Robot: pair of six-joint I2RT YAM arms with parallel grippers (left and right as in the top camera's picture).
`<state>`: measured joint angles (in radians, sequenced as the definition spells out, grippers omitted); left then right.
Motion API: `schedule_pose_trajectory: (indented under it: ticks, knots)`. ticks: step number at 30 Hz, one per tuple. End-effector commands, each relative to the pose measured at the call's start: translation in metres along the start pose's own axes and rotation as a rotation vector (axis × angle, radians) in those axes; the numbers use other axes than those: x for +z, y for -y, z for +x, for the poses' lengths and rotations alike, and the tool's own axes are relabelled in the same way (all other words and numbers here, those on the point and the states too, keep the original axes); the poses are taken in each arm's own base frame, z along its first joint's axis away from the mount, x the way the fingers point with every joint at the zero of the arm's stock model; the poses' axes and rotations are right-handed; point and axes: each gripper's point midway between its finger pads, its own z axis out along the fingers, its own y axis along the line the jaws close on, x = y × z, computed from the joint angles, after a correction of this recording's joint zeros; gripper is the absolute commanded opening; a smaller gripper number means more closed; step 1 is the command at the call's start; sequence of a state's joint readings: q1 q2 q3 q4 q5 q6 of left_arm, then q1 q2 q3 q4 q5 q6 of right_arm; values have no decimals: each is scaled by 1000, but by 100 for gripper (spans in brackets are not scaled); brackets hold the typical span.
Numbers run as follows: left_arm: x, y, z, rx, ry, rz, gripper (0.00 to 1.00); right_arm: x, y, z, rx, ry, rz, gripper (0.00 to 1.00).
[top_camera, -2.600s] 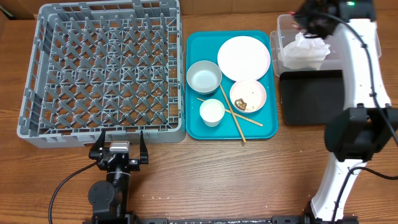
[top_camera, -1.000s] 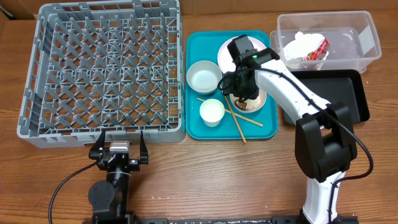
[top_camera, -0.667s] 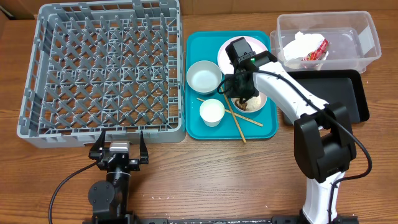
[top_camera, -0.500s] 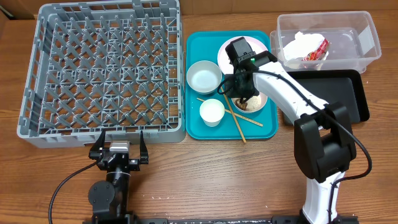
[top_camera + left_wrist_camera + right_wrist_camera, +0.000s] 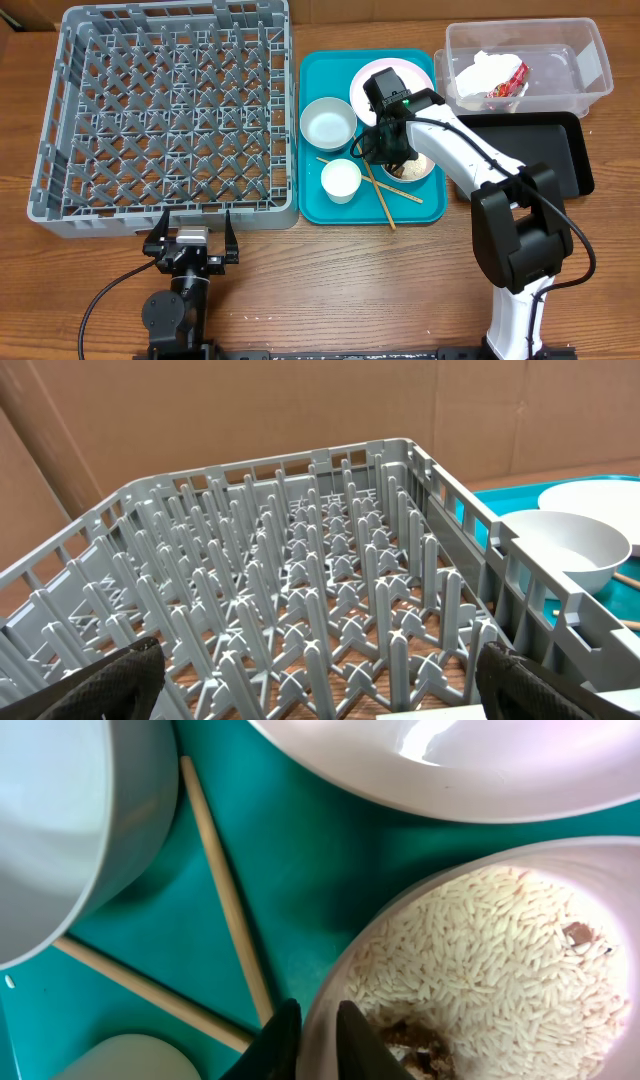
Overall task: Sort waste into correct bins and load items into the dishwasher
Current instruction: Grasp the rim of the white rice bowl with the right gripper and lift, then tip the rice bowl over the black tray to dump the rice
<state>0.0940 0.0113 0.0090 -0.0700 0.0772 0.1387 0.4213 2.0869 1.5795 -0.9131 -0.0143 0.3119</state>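
Observation:
My right gripper point(image 5: 386, 150) point(image 5: 318, 1042) is slightly open around the left rim of a white bowl point(image 5: 416, 167) point(image 5: 600, 870), one finger inside and one outside. The bowl holds white rice grains point(image 5: 500, 950) and a brown food lump point(image 5: 412, 1048). It sits on the teal tray point(image 5: 320, 205) with the white plate point(image 5: 420, 82) point(image 5: 450, 760), a grey-blue bowl point(image 5: 328, 123) point(image 5: 60, 820), a small cup point(image 5: 341, 180) and crossed chopsticks point(image 5: 383, 205) point(image 5: 225, 900). The napkin point(image 5: 480, 72) and red wrapper point(image 5: 508, 82) lie in the clear tub point(image 5: 565, 55). My left gripper point(image 5: 190, 235) point(image 5: 320, 705) stands open before the grey dish rack point(image 5: 165, 120) point(image 5: 300, 580).
The shallow black tray point(image 5: 545, 150) lies just right of the teal tray, below the clear tub. The dish rack fills the left of the table, its right wall close to the teal tray. Bare wood runs along the front edge.
The right arm came from over the clear tub down to the teal tray. Its jaws have opened slightly and are around the rim of the rice bowl. The left arm has not moved.

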Motion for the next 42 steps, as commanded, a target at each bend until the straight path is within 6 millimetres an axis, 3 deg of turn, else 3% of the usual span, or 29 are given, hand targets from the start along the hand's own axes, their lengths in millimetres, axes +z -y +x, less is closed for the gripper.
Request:
schedule_pose_trajectory:
  ticks: [1,6,9,12,18,23,25,27,30,33,34,37,40,42]
  knots:
    - [0,-2,1,18,0,-10,100,2,0,1,-6,1,9,24]
    - [0,-2,1,18,0,-10,100,2,0,1,-6,1,9,23]
    - [0,-2,1,18,0,-10,100,3,0,2,-6,1,9,17]
    - [0,-2,1,18,0,-10,100,3,0,2,-6,-2,10,28]
    - [0,-2,1,18,0,-10,100,10,2,6,-7,-4,11,27]
    - [0,-2,1,18,0,-10,100,10,2,6,-7,-2,12,6]
    - [0,-2,1,18,0,-10,100,7,2,3,-7,5,12,4]
    - [0,-2,1,18,0,-10,100,-1,0,-1,-7,8,10,4]
    - [0,-2,1,18,0,-10,100,-29,-4,-8,-7,2,13,4]
    - [0,-2,1,18,0,-10,100,-61,-6,-16,-3,22,6,4]
    - [0,-2,1,18,0,-10,100,-85,-2,-22,7,50,-2,4]
    - [0,-2,1,18,0,-10,100,-134,26,-31,85,112,-34,4]
    - [0,-2,1,18,0,-10,100,-149,53,-38,124,130,-84,4]
    - [0,-2,1,18,0,-10,100,-147,76,-40,143,115,-141,4]
